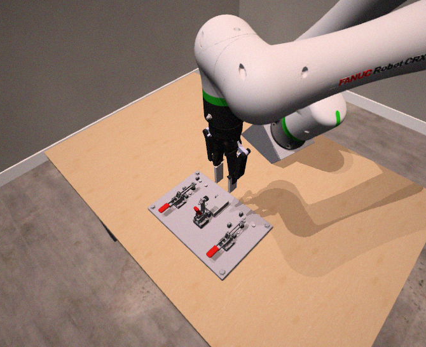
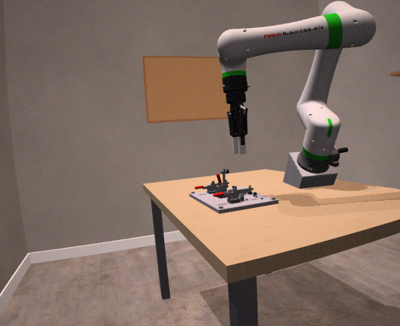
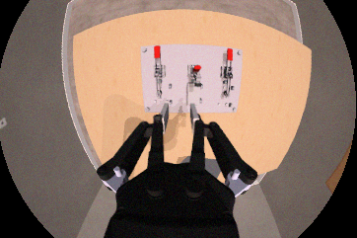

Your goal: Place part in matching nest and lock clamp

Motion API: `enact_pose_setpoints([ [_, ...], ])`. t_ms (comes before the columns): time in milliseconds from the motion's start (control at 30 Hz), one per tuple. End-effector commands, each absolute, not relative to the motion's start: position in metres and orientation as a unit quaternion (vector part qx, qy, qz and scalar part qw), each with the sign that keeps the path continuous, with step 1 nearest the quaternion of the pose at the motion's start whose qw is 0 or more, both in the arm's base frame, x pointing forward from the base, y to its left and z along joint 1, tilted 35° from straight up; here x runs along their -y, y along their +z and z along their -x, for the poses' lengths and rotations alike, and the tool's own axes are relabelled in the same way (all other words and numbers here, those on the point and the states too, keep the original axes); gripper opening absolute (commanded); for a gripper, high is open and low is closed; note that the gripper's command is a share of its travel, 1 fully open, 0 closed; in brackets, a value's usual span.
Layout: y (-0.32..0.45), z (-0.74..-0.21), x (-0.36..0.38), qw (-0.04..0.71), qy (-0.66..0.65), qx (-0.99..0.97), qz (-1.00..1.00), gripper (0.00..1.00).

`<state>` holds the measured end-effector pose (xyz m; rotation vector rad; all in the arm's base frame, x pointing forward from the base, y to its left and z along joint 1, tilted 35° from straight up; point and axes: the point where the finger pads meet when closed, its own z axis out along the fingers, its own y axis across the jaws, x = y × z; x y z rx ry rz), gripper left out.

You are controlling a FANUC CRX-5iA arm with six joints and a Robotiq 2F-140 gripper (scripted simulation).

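The grey block-shaped part (image 1: 218, 204) (image 3: 193, 95) lies in the middle nest of the fixture plate (image 1: 187, 233) (image 2: 207, 200) (image 3: 173, 55). Its exact contact with pads and blocks cannot be made out; the exterior view hides it behind the clamps. The middle clamp (image 1: 201, 215) (image 3: 194, 74) is open, its bar (image 2: 224, 176) upright and its red handle (image 2: 218, 178) raised. My gripper (image 1: 225, 185) (image 2: 239, 153) (image 3: 178, 110) is open, its fingers moderately apart with nothing between them. It hangs well above the plate, near the edge away from the handles.
Two outer clamps, one (image 1: 178, 199) (image 3: 159, 72) and the other (image 1: 226, 241) (image 2: 234, 193) (image 3: 227, 73), have lowered bars and red handles lying outward. Small blocks and pads stand around them. Bolts mark the plate's corners. The robot's base stands on the table (image 1: 280, 299).
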<state>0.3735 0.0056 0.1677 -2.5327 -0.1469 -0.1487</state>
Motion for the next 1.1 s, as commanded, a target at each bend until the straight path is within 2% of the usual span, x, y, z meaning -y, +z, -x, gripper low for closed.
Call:
enact_pose_setpoints([
  [0,0.167,-0.378,-0.004,0.296,-0.056,0.055,0.952,0.28],
  [533,0.157,-0.438,0.019,0.296,-0.056,0.055,0.952,0.28],
  [1067,0.154,-0.454,0.025,0.296,-0.056,0.055,0.952,0.28],
])
